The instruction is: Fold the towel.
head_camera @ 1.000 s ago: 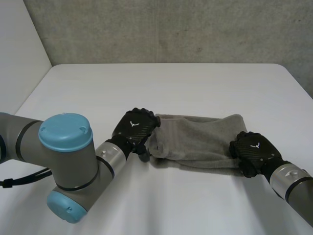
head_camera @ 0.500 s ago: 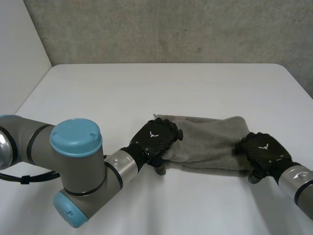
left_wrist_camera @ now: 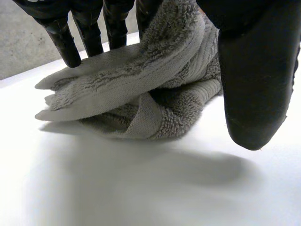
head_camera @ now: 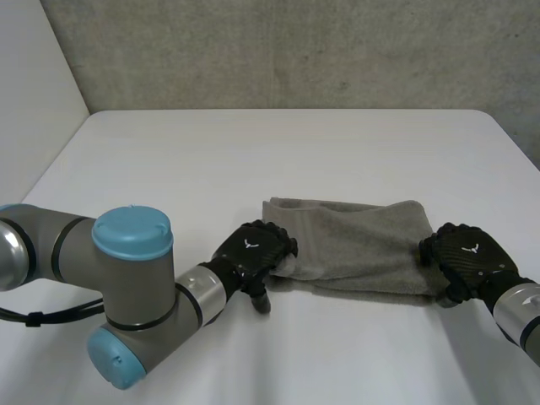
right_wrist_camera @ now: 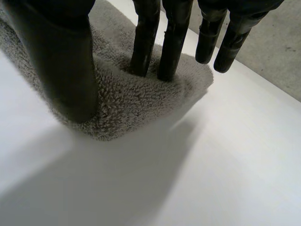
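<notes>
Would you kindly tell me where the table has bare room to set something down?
The table is bare from the towel back to the wall. The near strip is crowded: the left hand and right hand grip the towel's ends.

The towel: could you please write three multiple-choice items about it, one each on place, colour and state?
1. Where does the left hand hold the towel? A) its left end B) its middle C) its right end
2. The towel's colour? A) blue B) grey C) red
3. The right hand is: A) open, lifted clear B) shut on nothing C) shut on the towel
A: the head view shows it at that end. B: grey pile in every view. C: its thumb and fingers pinch the towel's end.
</notes>
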